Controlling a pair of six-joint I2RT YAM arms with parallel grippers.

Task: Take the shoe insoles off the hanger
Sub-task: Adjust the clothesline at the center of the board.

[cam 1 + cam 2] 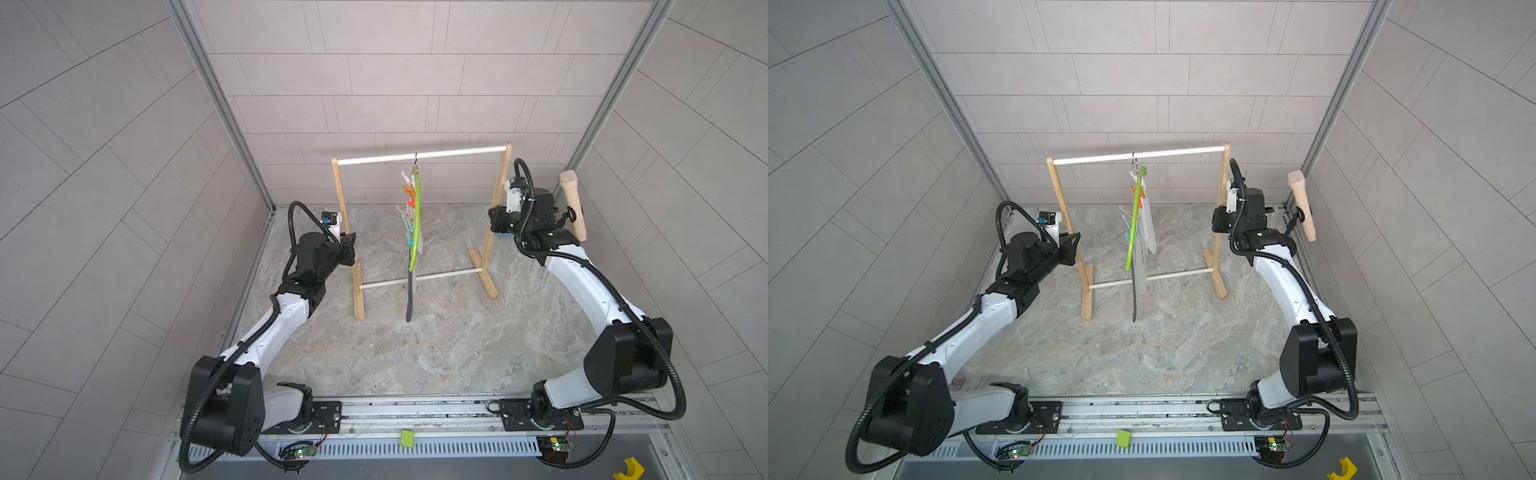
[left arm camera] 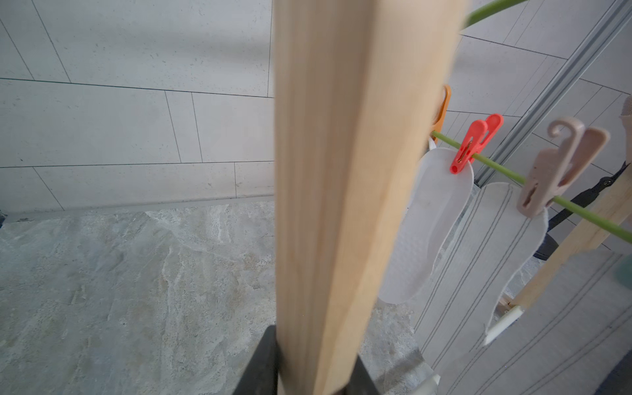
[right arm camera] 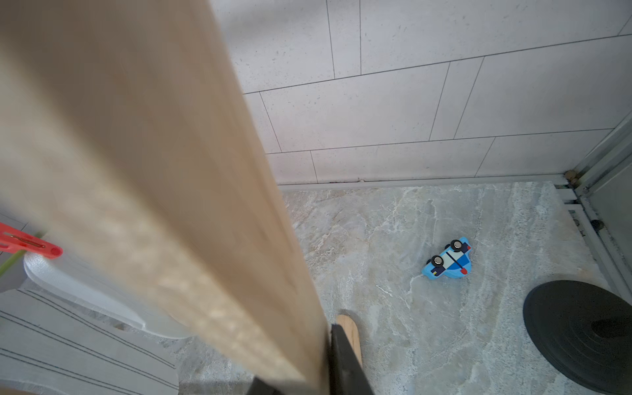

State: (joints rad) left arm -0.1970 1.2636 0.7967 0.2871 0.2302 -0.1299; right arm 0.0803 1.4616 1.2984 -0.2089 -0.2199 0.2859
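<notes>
The insoles (image 1: 1149, 232) hang in a row from the green hanger (image 1: 414, 232). Its hook sits on the middle of the rack's (image 1: 419, 156) top rod. In both top views the hanger is turned edge-on, running from far to near. All of them seem to be pinned up, none lying on the table.

The left claw (image 1: 349, 248) is closed on the rack's left post (image 2: 342, 171), which fills the gap between its fingers in the left wrist view. The right claw (image 1: 496, 222) likewise clamps the right post (image 3: 171, 171). Neither holds an insole.

The insoles look thin, light and floppy, and each is gripped at its top end by one pin. A red pin (image 2: 473, 143) holds a plain white insole (image 2: 420, 236), and a beige pin (image 2: 554, 178) holds a striped insole (image 2: 485, 260). A dark insole (image 1: 409, 299) hangs lowest at the near end.

The best hold is probably across the flat faces of the free lower half, well below the pin, followed by a straight downward pull. Their surfaces look matte, so slipping seems unlikely, but they would bend rather than push.

The hanger swings freely on its hook, so a tug may drag it along or lift it off the rod. Steadying it with the other claw would likely help.
</notes>
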